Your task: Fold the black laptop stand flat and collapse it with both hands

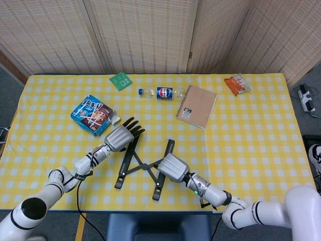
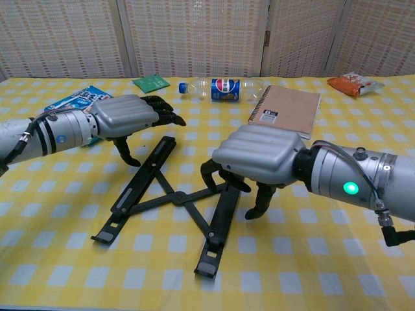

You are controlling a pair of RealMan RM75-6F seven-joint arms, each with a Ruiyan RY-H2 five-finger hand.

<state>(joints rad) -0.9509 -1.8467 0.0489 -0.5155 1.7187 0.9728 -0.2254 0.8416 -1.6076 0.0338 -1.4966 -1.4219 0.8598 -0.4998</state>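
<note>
The black laptop stand lies spread in an X on the yellow checked cloth, its two long bars joined by crossed struts. My left hand hovers at the far end of the left bar, fingers stretched out and apart, thumb pointing down beside the bar. My right hand sits low over the middle of the right bar. Its fingers curl down on the bar's left side and its thumb on the right, with a small gap to the bar. Neither hand holds anything.
A blue snack box lies just behind my left hand. Further back are a drink bottle on its side, a brown spiral notebook, a green packet and an orange snack bag. The table's front edge is close below the stand.
</note>
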